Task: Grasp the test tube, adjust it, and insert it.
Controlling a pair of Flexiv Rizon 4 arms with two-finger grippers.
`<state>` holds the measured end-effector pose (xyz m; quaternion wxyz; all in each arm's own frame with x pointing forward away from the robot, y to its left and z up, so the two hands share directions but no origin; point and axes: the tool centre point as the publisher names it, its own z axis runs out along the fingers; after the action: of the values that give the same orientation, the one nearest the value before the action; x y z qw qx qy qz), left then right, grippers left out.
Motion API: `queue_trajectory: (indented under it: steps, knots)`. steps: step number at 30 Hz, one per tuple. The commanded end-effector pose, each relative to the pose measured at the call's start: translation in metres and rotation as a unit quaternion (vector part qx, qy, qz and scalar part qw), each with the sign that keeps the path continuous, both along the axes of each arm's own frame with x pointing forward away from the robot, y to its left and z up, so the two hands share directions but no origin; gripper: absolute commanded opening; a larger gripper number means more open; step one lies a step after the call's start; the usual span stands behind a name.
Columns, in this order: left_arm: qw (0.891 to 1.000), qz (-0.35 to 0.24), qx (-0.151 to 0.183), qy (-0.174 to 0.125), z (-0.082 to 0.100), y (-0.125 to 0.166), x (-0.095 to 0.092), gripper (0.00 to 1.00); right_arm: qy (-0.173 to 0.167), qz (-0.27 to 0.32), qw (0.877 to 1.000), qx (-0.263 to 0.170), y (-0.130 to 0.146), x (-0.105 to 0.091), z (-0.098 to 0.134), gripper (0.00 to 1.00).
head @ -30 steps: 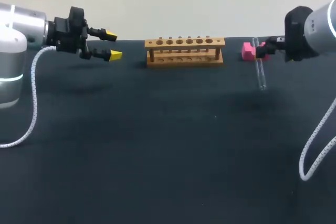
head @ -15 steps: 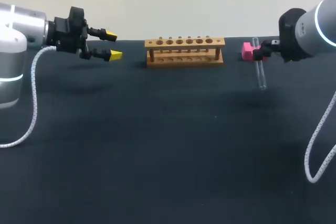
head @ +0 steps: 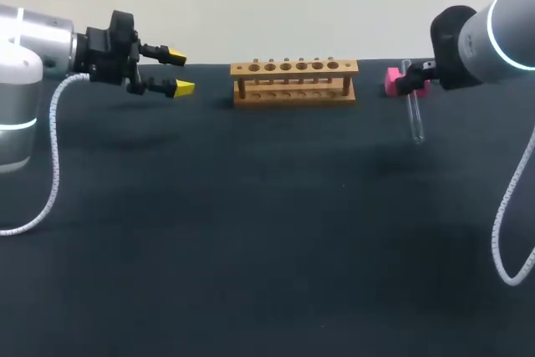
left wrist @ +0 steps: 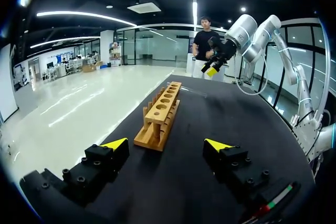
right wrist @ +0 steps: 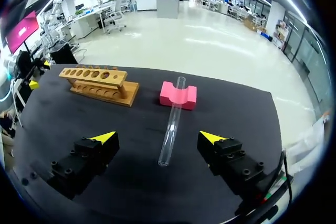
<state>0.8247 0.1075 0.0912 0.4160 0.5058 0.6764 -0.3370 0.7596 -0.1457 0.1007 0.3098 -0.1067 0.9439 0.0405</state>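
Barely begun: no grasp yet

Spotted clear glass test tube (right wrist: pixel 172 121) lying on black desk (head: pixel 251 232), far end propped on pink block (right wrist: pixel 178 95), below spread fingers of right hand (right wrist: pixel 157 137), apparently untouched. Left hand (head: pixel 180 73) spread too, well apart. Left to do: grasp, adjust, insert into wooden six-hole rack (head: pixel 294 81).

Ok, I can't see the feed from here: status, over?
Left claw open, beside the rack. Right claw open, above the test tube, not gripping. Tube's end rests on pink block. Nothing in the way.
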Motion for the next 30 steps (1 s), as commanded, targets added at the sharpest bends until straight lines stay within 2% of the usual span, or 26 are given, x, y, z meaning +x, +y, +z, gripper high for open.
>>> queue_trajectory:
  steps: [1,7,12,14,16,20,25,30]
  knots:
    - [1.0,0.001,-0.001,-0.002,-0.001,0.0,-0.001,1.0,-0.348,0.01,0.936,0.05,0.008,-0.002,-0.006,1.0]
    - [1.0,0.001,-0.001,-0.002,-0.001,0.0,-0.001,1.0,-0.358,0.048,0.932,0.012,0.011,0.001,-0.011,1.0]
    - [1.0,0.001,-0.001,-0.002,-0.001,0.0,-0.001,1.0,-0.368,0.057,0.928,-0.012,0.009,-0.001,-0.011,1.0]
    - [1.0,0.001,-0.001,-0.002,-0.001,0.0,-0.001,1.0,-0.374,0.049,0.926,-0.003,0.007,-0.001,-0.009,1.0]
    - [1.0,0.001,-0.001,-0.002,-0.001,0.0,-0.001,1.0,-0.38,0.031,0.924,0.026,0.004,-0.002,-0.007,1.0]
    - [1.0,0.001,-0.001,-0.002,-0.001,0.0,-0.001,1.0,-0.393,0.015,0.919,0.029,0.002,-0.003,-0.001,1.0]
    - [1.0,0.001,-0.001,-0.002,-0.001,0.0,-0.001,1.0,-0.403,0.006,0.915,0.004,0.005,-0.001,-0.004,1.0]
    - [1.0,0.001,-0.001,-0.002,-0.001,0.0,-0.001,1.0,-0.412,-0.003,0.911,0.027,0.005,0.001,-0.007,1.0]
